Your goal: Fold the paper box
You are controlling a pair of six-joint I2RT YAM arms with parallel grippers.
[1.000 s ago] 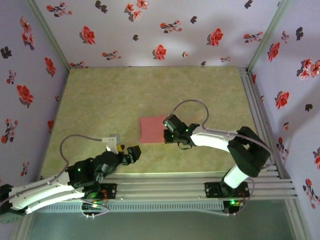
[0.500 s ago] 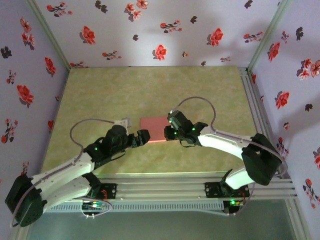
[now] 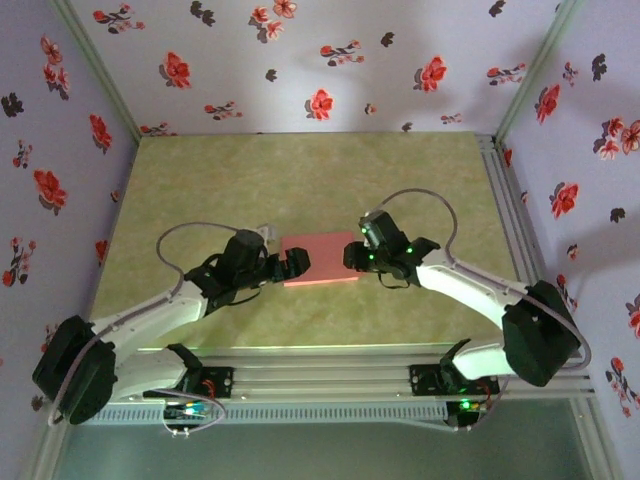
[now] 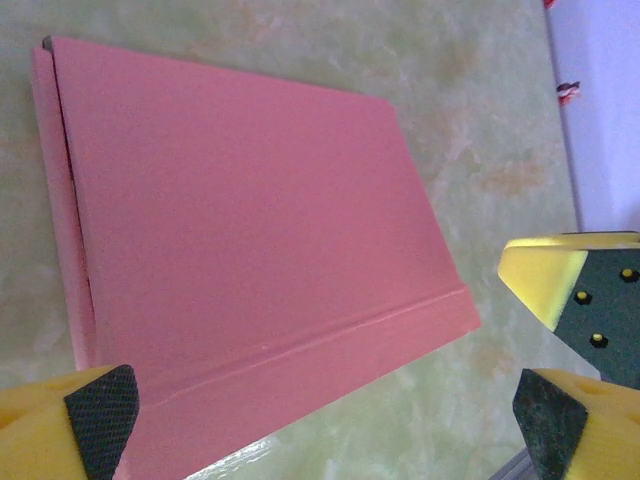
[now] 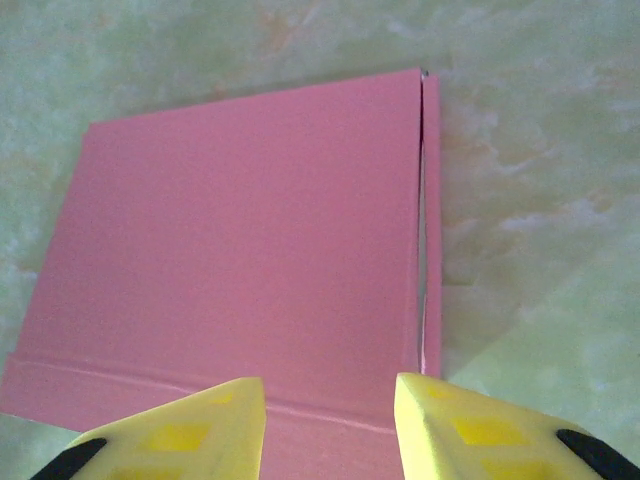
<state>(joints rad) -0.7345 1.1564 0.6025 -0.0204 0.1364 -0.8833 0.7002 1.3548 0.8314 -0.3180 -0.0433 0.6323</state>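
Observation:
The paper box lies flat on the table, salmon pink face up, with a narrow flap folded along one side. My left gripper hovers at its left edge, jaws wide open. In the left wrist view the box spreads ahead of the gripper, one corner lying between the fingertips. My right gripper is at the box's right edge. In the right wrist view its yellow fingers stand apart over the box's near creased strip, open.
The table is a mottled green surface with room behind and beside the box. Metal rails run along the near edge and the right side. Floral walls enclose the back and both sides.
My left arm has reached out from the near left to the box's left edge. The right gripper has shifted right and its jaws have parted.

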